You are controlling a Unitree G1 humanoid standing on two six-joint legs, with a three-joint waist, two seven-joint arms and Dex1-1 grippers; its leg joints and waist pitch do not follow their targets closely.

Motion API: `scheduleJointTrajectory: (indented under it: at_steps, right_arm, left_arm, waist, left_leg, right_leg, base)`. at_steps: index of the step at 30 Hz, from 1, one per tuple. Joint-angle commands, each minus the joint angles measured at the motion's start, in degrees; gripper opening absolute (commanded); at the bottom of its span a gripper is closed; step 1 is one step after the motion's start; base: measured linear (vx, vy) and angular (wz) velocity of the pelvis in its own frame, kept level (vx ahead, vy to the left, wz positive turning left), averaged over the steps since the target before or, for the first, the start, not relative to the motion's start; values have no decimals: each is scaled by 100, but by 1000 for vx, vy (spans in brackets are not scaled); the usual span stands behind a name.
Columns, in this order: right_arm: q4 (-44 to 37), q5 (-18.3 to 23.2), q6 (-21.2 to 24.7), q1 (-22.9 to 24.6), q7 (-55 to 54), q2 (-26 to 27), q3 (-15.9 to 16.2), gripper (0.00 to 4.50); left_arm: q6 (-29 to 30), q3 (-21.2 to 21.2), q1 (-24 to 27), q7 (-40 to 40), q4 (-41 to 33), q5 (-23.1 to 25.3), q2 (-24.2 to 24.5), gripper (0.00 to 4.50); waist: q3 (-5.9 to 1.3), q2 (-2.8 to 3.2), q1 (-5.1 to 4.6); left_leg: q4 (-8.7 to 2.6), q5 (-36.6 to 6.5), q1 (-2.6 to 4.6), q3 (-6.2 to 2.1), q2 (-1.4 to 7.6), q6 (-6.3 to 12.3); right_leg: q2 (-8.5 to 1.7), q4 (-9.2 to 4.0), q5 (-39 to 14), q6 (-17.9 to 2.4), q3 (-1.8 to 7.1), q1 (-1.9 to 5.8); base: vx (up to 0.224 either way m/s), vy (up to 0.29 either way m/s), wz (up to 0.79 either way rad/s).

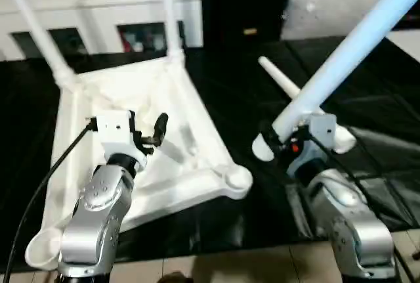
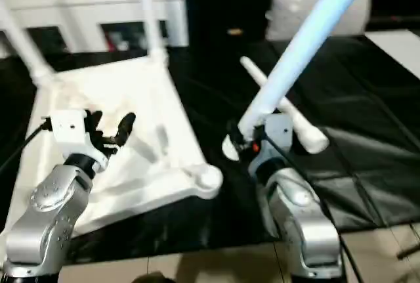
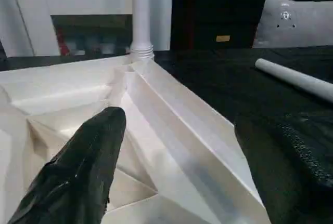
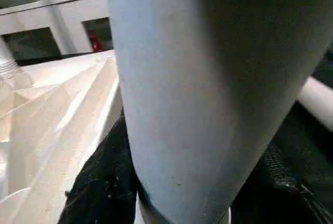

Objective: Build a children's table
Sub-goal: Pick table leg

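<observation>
The white tabletop [image 1: 193, 115] lies upside down on a black mat, ribbed underside up. Two white legs [image 1: 36, 33] [image 1: 167, 7] stand in its far corner sockets. The near right socket [image 1: 236, 179] holds nothing. My left gripper [image 1: 147, 129] hovers open over the ribbed underside, nothing between its black fingers [image 3: 83, 172]. My right gripper [image 1: 282, 142], just right of the tabletop, is shut on the lower end of a third leg [image 1: 348, 53], which slants up and to the right. A fourth leg [image 1: 279, 79] lies loose on the mat behind it.
The black mat [image 1: 374, 106] covers the work area. A grey cushion [image 1: 328, 7] rests at the back right. A white cabinet [image 1: 98, 7] stands behind the tabletop. A strip of tiled floor [image 1: 262, 266] runs along the near edge.
</observation>
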Motion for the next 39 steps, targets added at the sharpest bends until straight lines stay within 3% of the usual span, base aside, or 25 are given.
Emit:
scheduleJointTrajectory:
  at_steps: [1,2,3,4,7,9,19,20,21,22,23,24,26,28,29,30,31,32,33,34,35,36,37,38,39]
  right_arm:
    - [4,46,-57,-106,69,-9,-26,188]
    - [26,45,-64,-121,87,-25,-33,188]
    - [30,45,-65,-124,90,-27,-32,188]
    - [115,32,-96,-174,147,-78,-15,188]
    - [158,24,-124,-202,172,-113,2,188]
    - [175,16,-157,-207,190,-122,22,188]
    - [216,-95,-337,-129,414,-259,195,188]
    - [200,-122,-377,-155,483,-304,256,188]
    - [200,-129,-385,-166,502,-315,275,188]
    - [210,-149,-412,-173,518,-323,292,188]
    - [217,-163,-431,-177,527,-328,302,188]
    - [239,-178,-462,-171,527,-330,306,188]
    - [267,-177,-531,-148,546,-339,309,188]
    - [272,-154,-592,-117,557,-343,297,188]
    - [275,-150,-637,-98,558,-350,280,188]
    - [278,-105,-657,-89,554,-317,230,188]
    - [279,-90,-664,-87,553,-306,215,188]
    - [282,12,-657,-88,504,-241,65,188]
    - [282,12,-657,-88,504,-241,65,188]
    - [286,30,-663,-93,484,-235,14,188]
    - [286,36,-713,-94,480,-249,-11,188]
    - [286,36,-713,-94,480,-249,-11,188]
    - [266,80,-741,-80,479,-258,-45,188]
    - [256,104,-739,-72,477,-260,-62,188]
    - [283,69,-765,-71,462,-290,-77,188]
  left_arm:
    - [-45,-21,83,29,31,125,55,376]
    - [-83,-32,113,16,29,129,57,376]
    - [-88,-32,118,14,29,129,58,376]
    - [-211,-53,221,-36,12,169,98,376]
    - [-240,-64,278,-95,-51,171,123,376]
    - [-270,-58,351,-190,-153,116,134,376]
    - [-362,-171,505,-314,-288,75,97,376]
    - [-390,-230,497,-358,-278,117,112,376]
    - [-398,-253,490,-377,-274,141,122,376]
    - [-405,-274,484,-403,-272,157,128,376]
    - [-410,-287,481,-422,-270,166,131,376]
    - [-415,-306,476,-445,-269,178,140,376]
    - [-420,-338,467,-481,-260,195,152,376]
    - [-421,-352,459,-505,-247,193,155,376]
    - [-433,-361,444,-519,-230,190,159,376]
    - [-438,-368,437,-517,-221,185,160,376]
    - [-440,-370,434,-516,-219,183,160,376]
    - [-483,-388,408,-513,-180,185,146,376]
    - [-483,-388,408,-513,-180,185,146,376]
    - [-459,-414,389,-550,-164,177,153,376]
    - [-437,-450,374,-603,-153,189,168,376]
    - [-437,-450,374,-603,-153,189,168,376]
    - [-452,-501,368,-674,-134,203,193,376]
    - [-465,-524,367,-716,-121,202,204,376]
    - [-483,-568,359,-786,-110,200,230,376]
  waist:
    - [-335,-111,42]
    - [-344,-172,48]
    - [-370,-147,74]
    - [-380,-229,82]
    - [-372,-182,108]
    - [-361,-169,127]
    - [-337,-271,220]
    - [-279,-336,289]
    - [-297,-195,269]
    - [-310,-215,219]
    - [-287,-171,202]
    - [-257,-158,200]
    - [-168,-146,165]
    - [-184,-157,153]
    - [-272,-114,91]
    - [-363,61,-58]
    - [-347,-10,-122]
    - [-372,-13,-133]
    - [-368,-55,-129]
    - [-377,-148,-92]
    - [-383,-363,4]
    - [-383,-363,4]
    - [-376,-431,175]
    - [-464,-460,189]
    - [-470,-457,176]
  left_leg:
    - [-531,-1060,62,-42,331,56]
    - [-530,-994,56,-19,343,117]
    - [-525,-727,39,-4,356,205]
    - [-518,-520,25,29,374,330]
    - [-530,-579,49,49,398,374]
    - [-545,-708,66,56,412,342]
    - [-615,-1255,81,74,433,47]
    - [-686,-1303,-235,-126,220,415]
    - [-707,-1584,-205,-142,164,523]
    - [-628,-1937,-156,-216,135,711]
    - [-621,-2004,-215,-244,127,701]
    - [-627,-2274,-175,-243,119,601]
    - [-621,-3005,-181,-240,88,317]
    - [-627,-2931,-193,-256,90,311]
    - [-694,-2722,97,-348,237,392]
    - [-766,-2573,685,-542,517,653]
    - [-783,-2533,822,-740,659,923]
    - [-722,-1783,963,-897,775,1602]
    - [-650,-1126,935,-918,799,2007]
    - [-484,303,799,-825,794,2506]
    - [-245,1011,283,-488,487,2132]
    - [-245,1011,283,-488,487,2132]
    - [-128,657,-183,-156,116,1044]
    - [-181,693,-81,-119,120,559]
    - [-221,597,-49,-111,102,426]
  right_leg:
    - [-351,-485,-205,-986,198,128]
    - [-346,-495,-155,-994,202,121]
    - [-336,-455,75,-1020,189,123]
    - [-298,-432,376,-1069,167,108]
    - [-288,-413,288,-1137,160,70]
    - [-281,-420,175,-1176,166,49]
    - [-286,-466,-342,-1010,193,24]
    - [-365,-471,-379,-949,-83,245]
    - [-375,-533,-805,-853,-179,278]
    - [-497,-655,-1504,-852,-237,313]
    - [-522,-754,-2128,-812,-318,448]
    - [-515,-812,-2556,-789,-352,441]
    - [-524,-988,-3689,-693,-493,635]
    - [-509,-1032,-3671,-663,-553,750]
    - [-281,-920,-2811,-787,-507,672]
    - [43,-538,-1662,-856,-404,284]
    - [90,-291,-1223,-838,-339,126]
    - [97,26,-706,-537,-199,-84]
    - [48,134,-468,-362,-108,-191]
    - [-152,122,109,-179,99,-325]
    - [-532,-295,1311,-120,435,-97]
    - [-532,-295,1311,-120,435,-97]
    - [-761,-235,3316,60,476,320]
    - [-465,-111,4295,283,338,297]
    - [-365,-86,4454,346,294,294]
  base:
    - [0,0,0]
    - [0,0,0]
    - [0,0,0]
    - [0,0,0]
    - [0,0,0]
    - [0,0,0]
    - [0,0,0]
    - [0,0,0]
    - [-17,-9,28]
    - [-3,-13,50]
    - [-3,-13,50]
    - [22,-12,52]
    - [52,-5,60]
    - [78,3,56]
    - [94,5,55]
    - [135,10,49]
    - [153,6,23]
    - [153,6,23]
    - [135,-21,7]
    - [77,-56,5]
    - [77,-56,5]
    - [83,-81,2]
    - [74,-89,-2]
    - [74,-89,-2]
    - [16,-61,-5]
